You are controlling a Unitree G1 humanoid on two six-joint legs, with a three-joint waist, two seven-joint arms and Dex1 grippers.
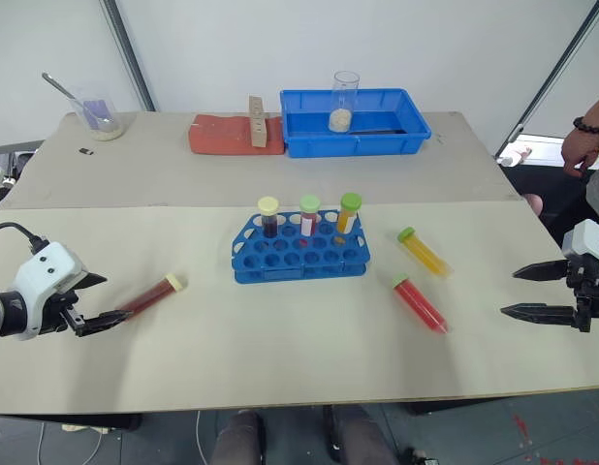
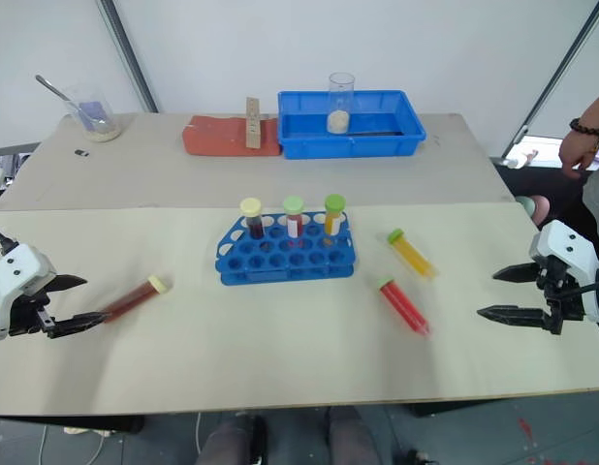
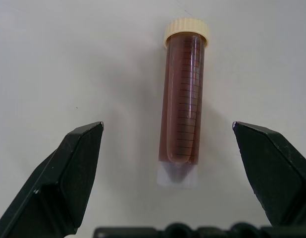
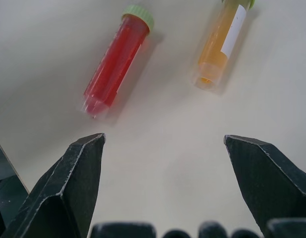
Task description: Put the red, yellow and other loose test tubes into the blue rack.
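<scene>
The blue rack (image 1: 299, 254) stands at the table's middle with three capped tubes upright in its back row. A dark red tube with a pale-yellow cap (image 1: 152, 294) lies left of the rack. Its rounded end points at my left gripper (image 1: 102, 299), which is open and held above the table, the tube lying between the fingers' line in the left wrist view (image 3: 181, 99). Right of the rack lie a yellow-orange tube (image 1: 425, 253) and a bright red tube (image 1: 420, 304), both green-capped. My right gripper (image 1: 510, 293) stands open, well to their right, empty.
At the back stands a deep blue tray (image 1: 358, 145) with a glass beaker (image 1: 344, 102) in it, a red block (image 1: 232, 136) beside it, and a beaker with a spoon (image 1: 101, 118) far left. A person's hand (image 1: 581, 145) hangs past the table's right edge.
</scene>
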